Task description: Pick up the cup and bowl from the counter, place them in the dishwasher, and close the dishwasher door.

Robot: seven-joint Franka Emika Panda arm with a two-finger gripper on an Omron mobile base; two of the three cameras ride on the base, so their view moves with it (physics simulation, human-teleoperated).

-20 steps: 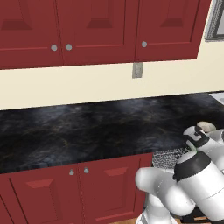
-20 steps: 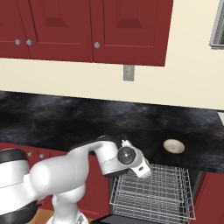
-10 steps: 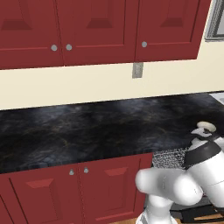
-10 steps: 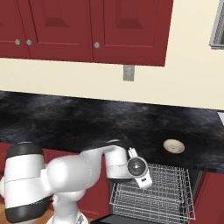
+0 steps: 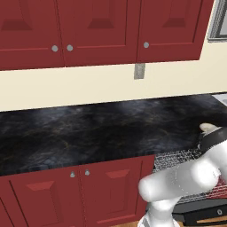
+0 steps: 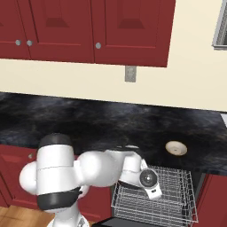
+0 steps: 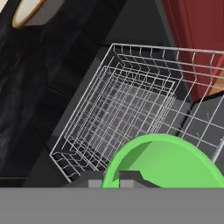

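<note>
Hand view: the cup, bright green with its round open rim facing the camera, sits right at the gripper; one dark fingertip reaches inside the rim, apparently pinching the wall, with the other finger just outside it. Below it lies the silver wire-mesh rack of the open dishwasher, square-gridded, dark inside. Right base view: the hand hangs above the rack's left part, and the bowl, shallow, pale cream, rests on the counter near its front right edge, above the dishwasher. Left base view: black marbled worktop, red panelled cabinets above, cream wall, grey outlet plate.
</note>
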